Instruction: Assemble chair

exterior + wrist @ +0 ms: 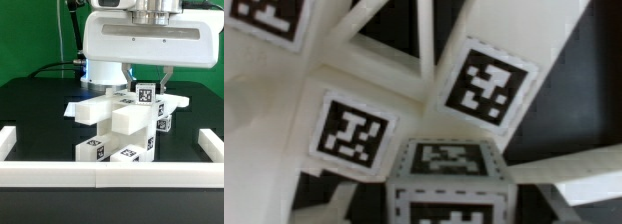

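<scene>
- I see the chair [120, 125] in the middle of the black table [30, 100], right under the arm [150, 40].
- The chair is a bunch of chunky white blocks joined together, and some of them lean.
- One long block [80, 108] sticks out to the exterior view's left.
- One thick block [130, 120] points at the camera.
- Small black-and-white tags [95, 147] sit on the low blocks at the front.
- The claw [146, 84] hangs over the top of the chair.
- Its two dark fingers [129, 76] are partly apart.
- The top block [146, 97], which has a tag on it, sits between them.
- Each finger looks pressed on one side of that block, so I call the claw clamped on it.
- In the wrist view I am very close to the chair.
- There I see two big tags [491, 82] on white faces.
- A small tagged block [446, 160] is near them.
- I cannot make out the fingers in that view.
- A low white rail [60, 177] runs along the front of the table and up both sides.
- The chair stands close behind the front rail.
- A green wall [30, 30] is behind it all.
</scene>
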